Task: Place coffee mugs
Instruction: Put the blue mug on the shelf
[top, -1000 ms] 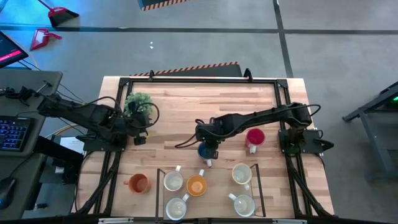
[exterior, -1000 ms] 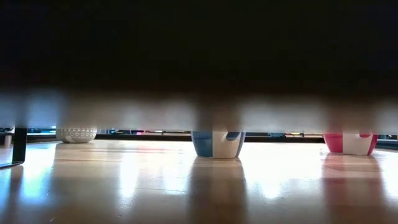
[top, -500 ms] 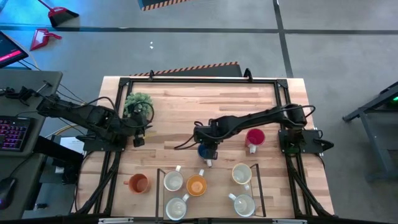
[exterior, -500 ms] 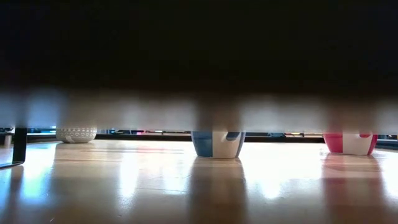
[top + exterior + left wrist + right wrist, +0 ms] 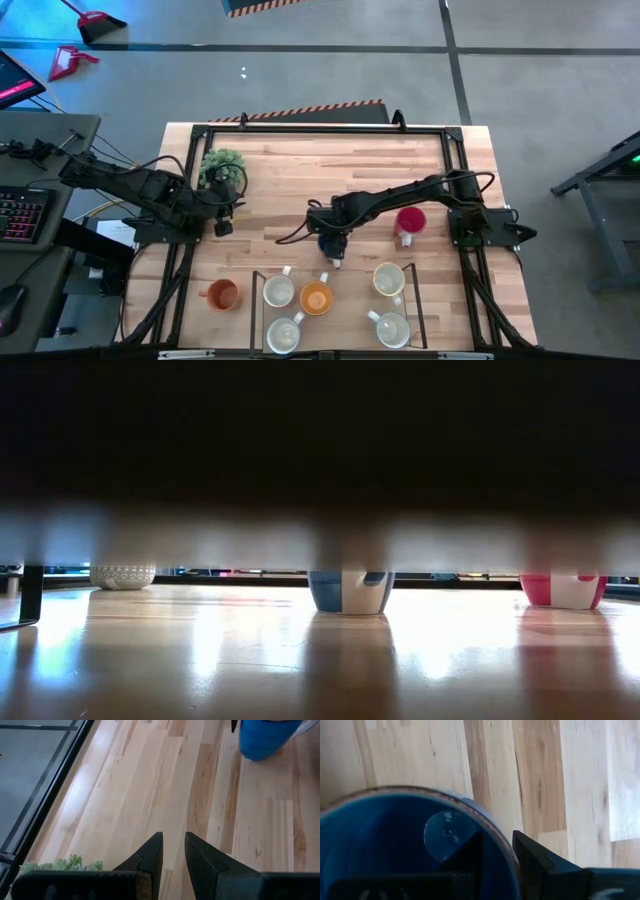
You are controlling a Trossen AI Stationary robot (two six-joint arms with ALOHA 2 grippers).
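Right gripper (image 5: 331, 243) lowered, closing on blue mug (image 5: 328, 241) rim

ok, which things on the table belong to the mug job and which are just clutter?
Job:
- blue mug, right pincer closing on its rim
- red mug
- two orange mugs
- four white mugs

Lying about:
- potted plant, beside the waiting left pincer

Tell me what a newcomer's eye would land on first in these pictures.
First the right gripper at mid-table, closing on the rim of the blue mug, one finger inside and one outside. Next the cluster of mugs along the near edge: four white ones and two orange ones, with the red mug standing alone to the right. The left gripper waits beside the green potted plant.
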